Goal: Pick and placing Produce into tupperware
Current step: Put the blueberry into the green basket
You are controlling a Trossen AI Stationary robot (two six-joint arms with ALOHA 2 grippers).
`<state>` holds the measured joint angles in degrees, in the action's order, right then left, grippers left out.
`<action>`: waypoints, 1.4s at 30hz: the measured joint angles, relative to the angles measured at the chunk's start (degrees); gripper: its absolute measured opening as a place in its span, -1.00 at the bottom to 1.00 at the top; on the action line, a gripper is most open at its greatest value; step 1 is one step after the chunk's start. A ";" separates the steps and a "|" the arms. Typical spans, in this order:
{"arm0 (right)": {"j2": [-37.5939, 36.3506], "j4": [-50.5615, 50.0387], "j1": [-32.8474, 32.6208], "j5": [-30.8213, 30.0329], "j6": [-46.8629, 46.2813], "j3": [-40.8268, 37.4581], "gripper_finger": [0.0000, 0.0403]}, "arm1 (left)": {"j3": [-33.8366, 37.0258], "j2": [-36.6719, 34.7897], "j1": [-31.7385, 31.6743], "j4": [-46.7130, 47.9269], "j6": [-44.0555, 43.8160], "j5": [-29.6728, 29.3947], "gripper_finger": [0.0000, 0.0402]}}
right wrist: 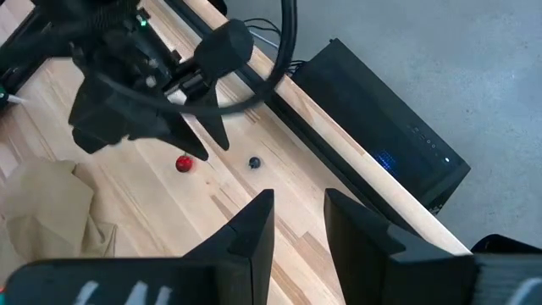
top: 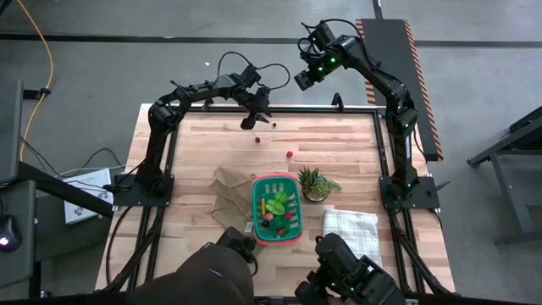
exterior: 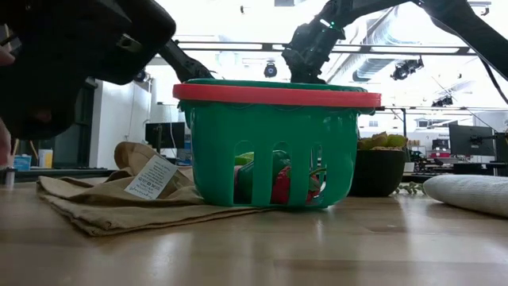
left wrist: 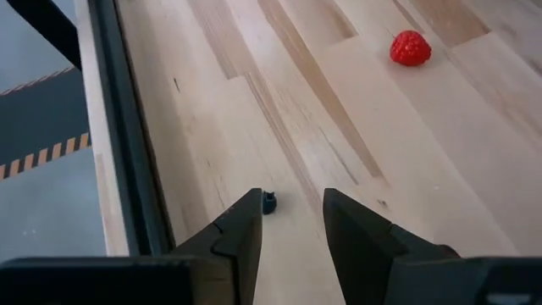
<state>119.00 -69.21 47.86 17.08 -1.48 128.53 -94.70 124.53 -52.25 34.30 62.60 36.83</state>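
Left hand (left wrist: 290,229), fingers apart, hovers over a dark berry (left wrist: 269,202) near the counter's (top: 339,144) far edge. Right hand (right wrist: 298,222) apart, empty. Tupperware (top: 256,207) between paper bag (top: 227,191) and potted plant (top: 315,182).

Dark berry (right wrist: 254,163) beside red berry (right wrist: 183,163)

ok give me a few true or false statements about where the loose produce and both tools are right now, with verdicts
1. The left tool is open above a dark berry. True.
2. The red berry is inside the teal basket. False: it lies on bare wood by the left tool.
3. The right tool holds a piece of produce. False: its fingers have nothing between them, raised near the table's far edge.
4. The basket already contains produce. True.
5. The potted plant sits in the basket. False: it stands beside it.
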 joint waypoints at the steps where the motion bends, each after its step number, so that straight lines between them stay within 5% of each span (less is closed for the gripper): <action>1: 0.00 0.00 0.00 0.00 -0.02 0.00 -0.52 | 0.00 0.16 0.39 -0.21 0.03 -0.54 -0.41; 12: 0.00 -0.18 0.00 0.00 3.02 0.00 -0.52 | -0.02 1.42 3.59 -1.61 1.24 -9.83 -0.41; 42: 0.00 -1.51 -0.09 0.04 6.47 0.00 -0.52 | 0.02 2.14 5.92 -5.32 2.31 -11.95 -0.42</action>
<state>119.00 -70.72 47.77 17.12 4.99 128.53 -94.67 126.67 -46.33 28.98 64.91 24.89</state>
